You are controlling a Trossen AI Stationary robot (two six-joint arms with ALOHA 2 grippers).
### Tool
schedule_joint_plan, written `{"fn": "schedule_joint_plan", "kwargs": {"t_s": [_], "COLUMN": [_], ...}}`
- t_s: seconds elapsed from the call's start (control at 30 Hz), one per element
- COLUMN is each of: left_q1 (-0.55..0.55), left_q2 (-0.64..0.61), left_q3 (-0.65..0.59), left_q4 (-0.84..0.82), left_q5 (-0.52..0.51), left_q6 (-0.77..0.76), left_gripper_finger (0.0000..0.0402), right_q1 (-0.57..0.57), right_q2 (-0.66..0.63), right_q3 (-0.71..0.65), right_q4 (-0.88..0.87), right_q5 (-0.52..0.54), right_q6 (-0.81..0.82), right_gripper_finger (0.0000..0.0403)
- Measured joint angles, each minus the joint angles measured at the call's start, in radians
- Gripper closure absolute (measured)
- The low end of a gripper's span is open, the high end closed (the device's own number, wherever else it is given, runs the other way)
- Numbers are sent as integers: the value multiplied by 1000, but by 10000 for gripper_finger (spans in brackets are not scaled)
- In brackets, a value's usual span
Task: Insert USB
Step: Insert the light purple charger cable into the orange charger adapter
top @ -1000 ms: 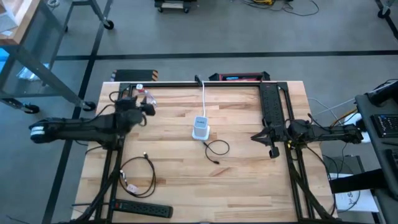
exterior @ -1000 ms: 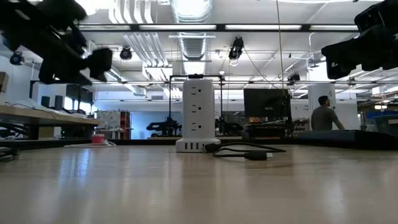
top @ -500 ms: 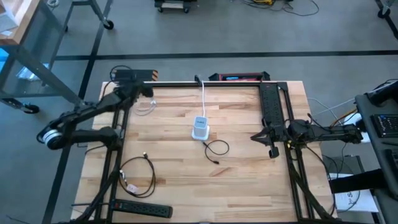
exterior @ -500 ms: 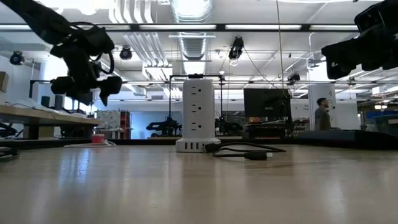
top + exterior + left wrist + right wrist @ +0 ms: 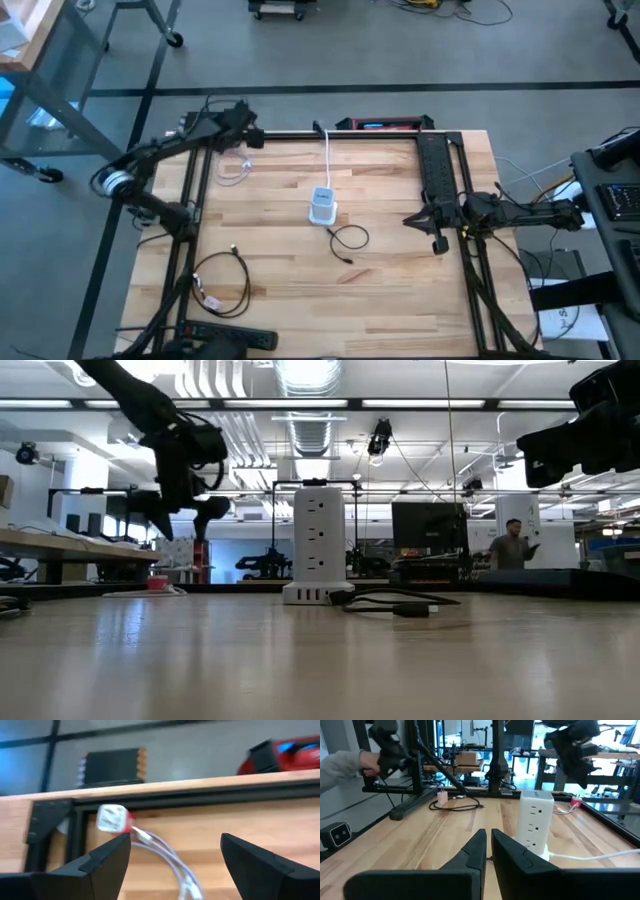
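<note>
Hovering over the counter's (image 5: 400, 300) far left corner, the left hand (image 5: 243, 128) holds its fingers apart above the white cable (image 5: 165, 855), probably lining up a grab. The left wrist, right wrist and low views show its red-and-white plug. The right hand (image 5: 425, 220), fingers together, waits beside the power tower (image 5: 322, 205).

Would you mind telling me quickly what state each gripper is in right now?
Left gripper: open, empty, above the white cable at the table's far left corner.
Right gripper: closed, holding nothing, at the table's right side.
</note>
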State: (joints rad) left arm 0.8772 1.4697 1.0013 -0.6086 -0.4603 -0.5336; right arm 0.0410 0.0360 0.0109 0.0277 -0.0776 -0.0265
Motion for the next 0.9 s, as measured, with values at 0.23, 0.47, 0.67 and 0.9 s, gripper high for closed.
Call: {"fn": "schedule_joint_plan", "kwargs": {"t_s": [0.23,0.47,0.67,0.9], "left_q1": [136,236,243,243], "left_q2": [224,354,378,379], "left_q3": [230,304,303,271], "left_q4": [-267,-286,-293,-291], "left_q5": [18,127,128,129], "left_q6": [113,184,200,155], "left_gripper_finger": [100,83,80,103], "right_q1": [0,0,0,0], "right_q2": [-1,0,0,0], "right_q3": [0,0,0,0], "right_q4": [0,0,-1,0], "right_q5": [0,0,1,0], "right_q6": [0,0,0,0], "right_gripper_finger": [384,384,384,384]}}
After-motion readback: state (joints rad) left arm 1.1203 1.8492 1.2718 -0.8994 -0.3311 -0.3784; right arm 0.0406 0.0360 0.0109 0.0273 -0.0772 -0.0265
